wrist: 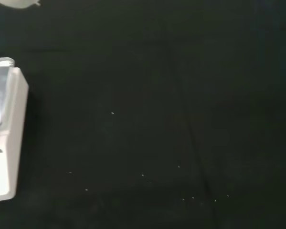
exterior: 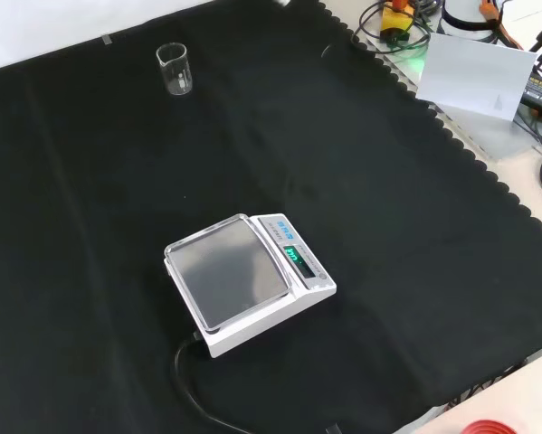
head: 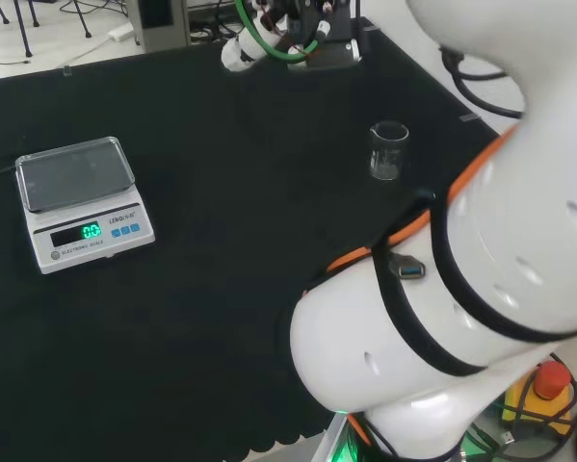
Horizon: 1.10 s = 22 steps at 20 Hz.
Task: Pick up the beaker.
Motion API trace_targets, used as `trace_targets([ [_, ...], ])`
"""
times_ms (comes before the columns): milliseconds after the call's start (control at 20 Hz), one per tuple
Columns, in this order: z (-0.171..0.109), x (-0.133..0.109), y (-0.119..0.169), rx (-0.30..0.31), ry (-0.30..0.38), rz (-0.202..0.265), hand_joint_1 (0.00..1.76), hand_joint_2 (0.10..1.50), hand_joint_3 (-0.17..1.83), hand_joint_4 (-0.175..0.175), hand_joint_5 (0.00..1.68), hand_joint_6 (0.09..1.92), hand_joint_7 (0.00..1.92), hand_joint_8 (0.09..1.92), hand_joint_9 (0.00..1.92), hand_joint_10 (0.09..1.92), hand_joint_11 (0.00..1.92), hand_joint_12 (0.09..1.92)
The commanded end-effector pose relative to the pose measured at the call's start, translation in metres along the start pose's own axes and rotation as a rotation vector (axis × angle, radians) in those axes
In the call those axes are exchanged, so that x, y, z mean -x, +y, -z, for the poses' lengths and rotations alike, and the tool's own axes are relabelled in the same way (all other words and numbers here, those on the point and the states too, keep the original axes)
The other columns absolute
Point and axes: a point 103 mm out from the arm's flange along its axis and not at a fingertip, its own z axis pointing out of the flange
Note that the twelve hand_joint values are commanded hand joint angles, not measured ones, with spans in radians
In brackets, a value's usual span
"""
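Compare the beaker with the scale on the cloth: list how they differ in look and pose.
The beaker is clear glass, while the scale is opaque white with a grey weighing pan. The beaker stands upright and tall for its width, while the scale lies low and flat. The scale has a lit green display and a cable trailing from it; the beaker has neither and looks empty. Both rest on the black cloth, well apart from each other.

Clear glass beaker [head: 388, 150] [exterior: 175, 69]: upright, apparently empty, alone on black cloth; front view upper left.
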Motion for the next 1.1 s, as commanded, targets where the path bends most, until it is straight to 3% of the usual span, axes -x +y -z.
trace_targets([
  [50, -0.015, 0.046, 0.049, -0.003, 0.031, -0.077, 0.64, 0.69, 0.27, -0.029, 0.36, 0.09, 0.38, 0.7, 0.57, 0.76, 0.31, 1.4],
  [350, -0.031, 0.098, 0.088, -0.042, 0.06, -0.13, 0.64, 0.7, 0.27, -0.027, 0.36, 0.09, 0.38, 0.7, 0.56, 0.75, 0.3, 1.4],
  [800, -0.074, 0.156, 0.122, -0.12, 0.093, -0.218, 0.64, 0.7, 0.27, -0.025, 0.36, 0.09, 0.38, 0.69, 0.55, 0.75, 0.3, 1.4],
  [1100, -0.102, 0.175, 0.136, -0.161, 0.101, -0.243, 0.64, 0.7, 0.26, -0.024, 0.36, 0.09, 0.37, 0.69, 0.55, 0.75, 0.3, 1.4],
])
